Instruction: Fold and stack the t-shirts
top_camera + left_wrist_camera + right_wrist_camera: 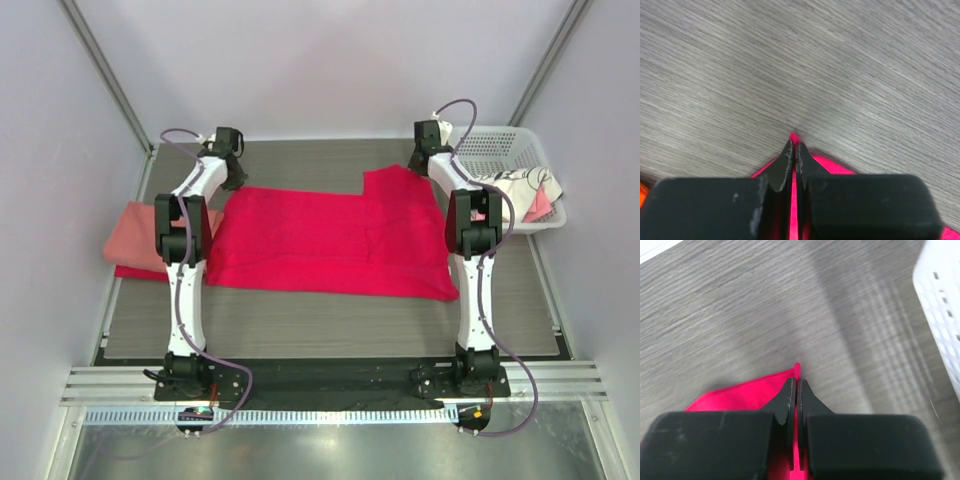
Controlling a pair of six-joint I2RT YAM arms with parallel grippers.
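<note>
A bright crimson t-shirt [330, 240] lies spread across the middle of the table. My left gripper [236, 180] is shut on its far left corner [794, 136]. My right gripper [418, 160] is shut on its far right corner [797, 369]. A folded salmon-pink t-shirt [135, 235] lies at the left on top of a red one [135, 271], whose edge shows beneath it. A white dark-printed t-shirt [520, 188] lies in the basket at the right.
A white plastic lattice basket [500, 145] stands at the far right, close to my right gripper; its wall also shows in the right wrist view [940, 305]. Grey walls close in the table at the back and sides.
</note>
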